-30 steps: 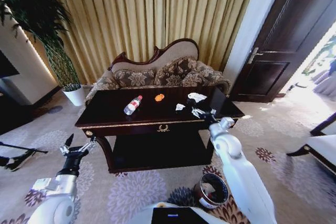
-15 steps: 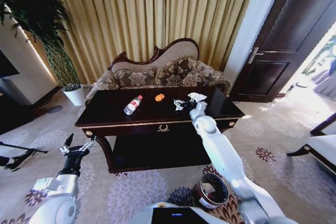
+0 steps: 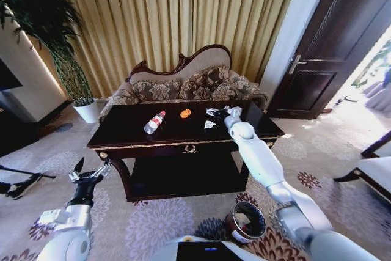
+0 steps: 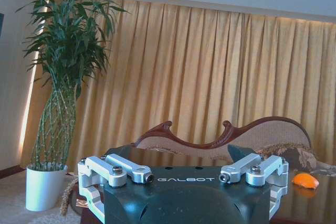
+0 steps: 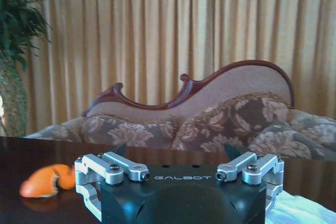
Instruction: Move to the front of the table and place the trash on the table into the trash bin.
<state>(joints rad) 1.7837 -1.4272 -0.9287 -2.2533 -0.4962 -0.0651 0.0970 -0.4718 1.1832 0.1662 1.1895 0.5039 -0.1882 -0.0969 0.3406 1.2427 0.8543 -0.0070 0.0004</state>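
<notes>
Pickup of the scraps is in hand: right tool, jaws open, must lower onto them on the tabletop.

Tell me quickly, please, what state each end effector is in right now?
Left end effector: open, holding nothing, raised beside the table.
Right end effector: over the tabletop at the white scraps; open.

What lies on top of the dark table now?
On the table: a plastic bottle, an orange piece and two white scraps. The right gripper hides the spot beneath it.
</notes>
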